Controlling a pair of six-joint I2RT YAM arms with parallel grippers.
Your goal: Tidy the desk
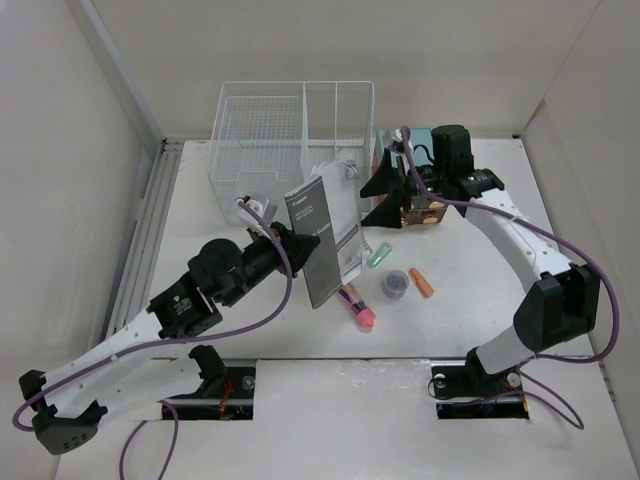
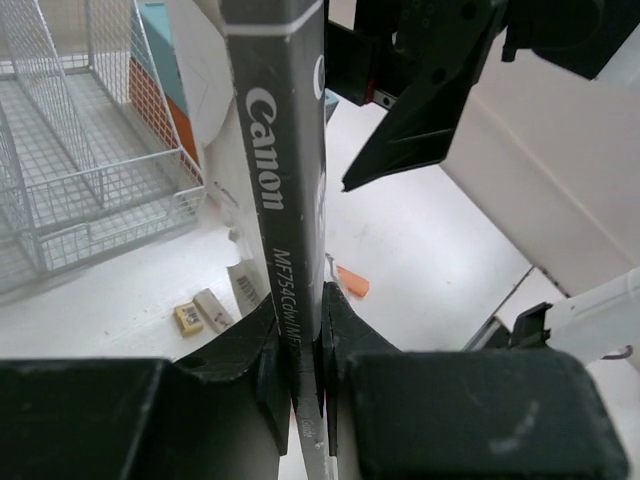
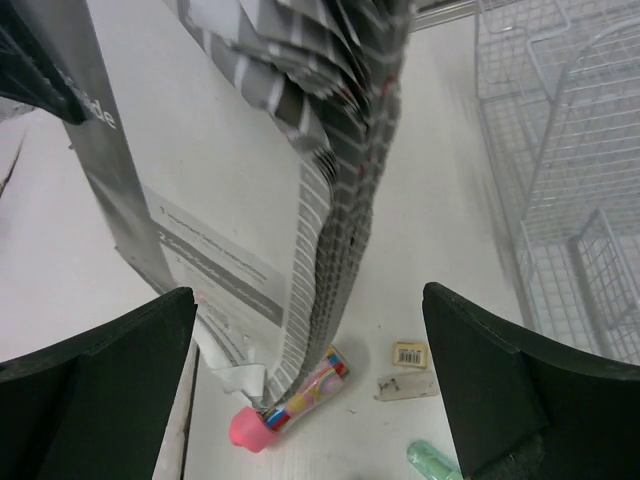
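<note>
The desk [image 1: 480,310] is a white tabletop with white walls round it. My left gripper [image 1: 298,246] is shut on the spine of a dark grey Canon manual [image 1: 322,232] and holds it upright above the desk. In the left wrist view the gripper [image 2: 304,345] pinches the manual's spine [image 2: 272,150]. My right gripper [image 1: 378,198] is open and empty, just right of the manual. In the right wrist view the gripper [image 3: 310,390] faces the manual's fanned, hanging pages [image 3: 335,190], which hang just beyond its spread fingers without touching them.
A white wire basket [image 1: 290,135] stands behind the manual, and a teal box with wooden drawers [image 1: 425,208] sits under the right arm. On the desk lie a pink-capped tube [image 1: 358,310], a green item [image 1: 380,255], a small dark pot [image 1: 395,284], an orange piece [image 1: 421,283] and erasers [image 3: 410,353].
</note>
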